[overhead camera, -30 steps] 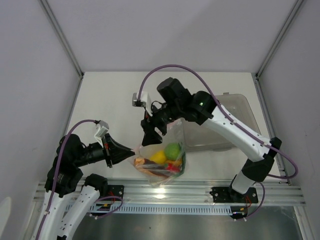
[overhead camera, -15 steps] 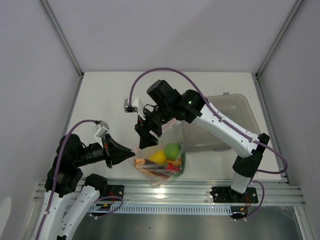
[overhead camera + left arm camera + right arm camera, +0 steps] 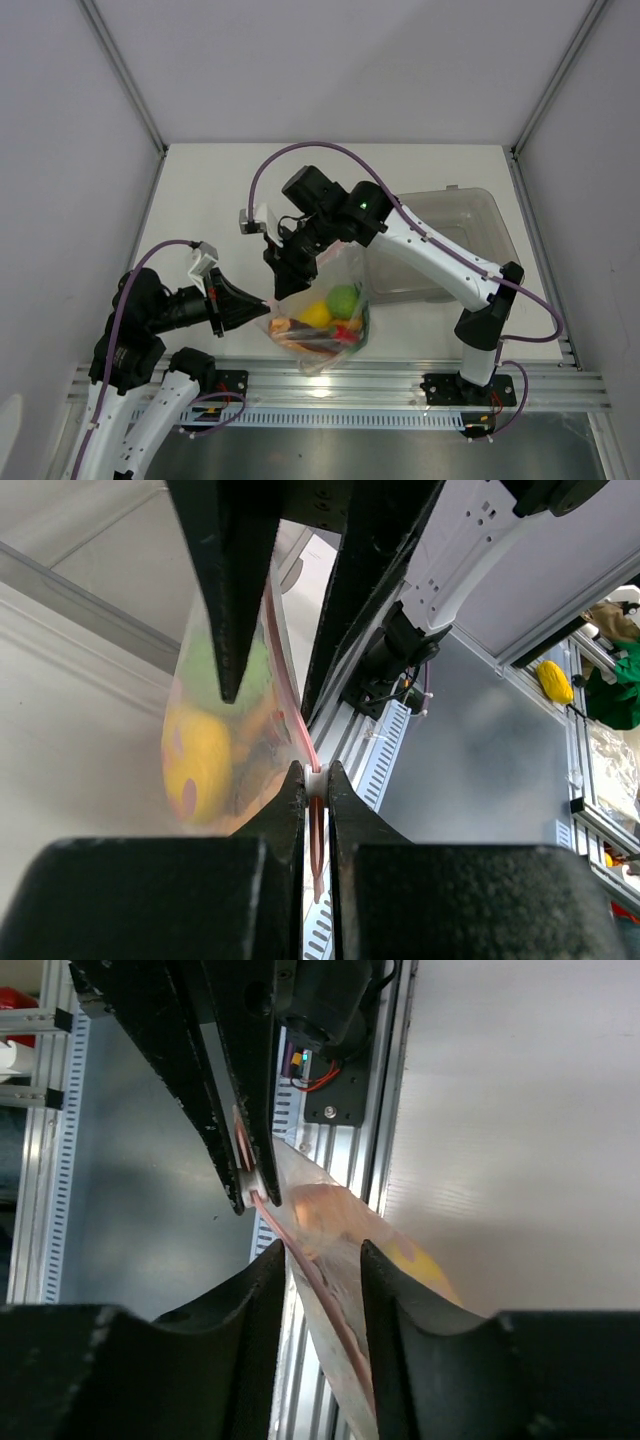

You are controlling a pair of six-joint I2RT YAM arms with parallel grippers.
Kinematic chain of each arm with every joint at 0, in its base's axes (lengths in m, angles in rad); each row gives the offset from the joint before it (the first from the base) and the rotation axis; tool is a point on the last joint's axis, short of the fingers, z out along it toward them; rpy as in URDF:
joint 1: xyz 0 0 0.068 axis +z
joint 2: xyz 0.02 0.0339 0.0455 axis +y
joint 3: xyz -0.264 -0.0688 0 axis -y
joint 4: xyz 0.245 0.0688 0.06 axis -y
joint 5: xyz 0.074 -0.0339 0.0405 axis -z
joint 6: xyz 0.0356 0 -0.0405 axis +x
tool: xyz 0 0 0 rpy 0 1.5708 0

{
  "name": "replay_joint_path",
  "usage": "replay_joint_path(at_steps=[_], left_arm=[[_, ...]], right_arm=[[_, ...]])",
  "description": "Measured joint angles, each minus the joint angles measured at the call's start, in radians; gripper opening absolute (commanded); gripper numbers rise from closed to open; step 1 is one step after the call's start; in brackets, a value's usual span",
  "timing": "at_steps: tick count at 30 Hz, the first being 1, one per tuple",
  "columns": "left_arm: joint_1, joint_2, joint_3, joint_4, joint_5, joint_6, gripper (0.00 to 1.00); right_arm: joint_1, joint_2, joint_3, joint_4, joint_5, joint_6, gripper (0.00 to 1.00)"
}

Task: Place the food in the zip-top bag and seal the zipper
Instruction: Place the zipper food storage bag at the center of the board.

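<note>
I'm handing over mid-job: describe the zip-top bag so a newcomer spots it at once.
On the white table, look at the near edge, left of the grey rigid bin. The zip-top bag is the soft clear pouch pinched by the left gripper, showing bright toy food, with a pinkish-red zipper along its mouth.

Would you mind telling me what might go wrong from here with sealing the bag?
The right gripper straddles the zipper with jaws apart; closing off-centre, it may miss the strip. The left gripper pinches only the zipper's end, so the weight of the food could pull the bag free.
</note>
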Motion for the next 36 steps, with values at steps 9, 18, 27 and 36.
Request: replay_joint_path(at_steps=[9, 18, 27, 36], left_arm=[[0.000, -0.001, 0.000, 0.000, -0.003, 0.000, 0.01], [0.000, -0.002, 0.032, -0.055, -0.050, 0.008, 0.00], [0.000, -0.048, 0.054, -0.108, -0.142, 0.010, 0.01], [0.000, -0.087, 0.069, -0.172, -0.226, 0.011, 0.01]], right_arm=[[0.000, 0.000, 0.001, -0.028, -0.035, -0.010, 0.00], [0.000, 0.000, 0.001, -0.024, -0.037, -0.009, 0.00], [0.001, 0.000, 0.000, 0.013, -0.034, 0.002, 0.00], [0.001, 0.000, -0.013, 0.036, -0.029, 0.017, 0.00]])
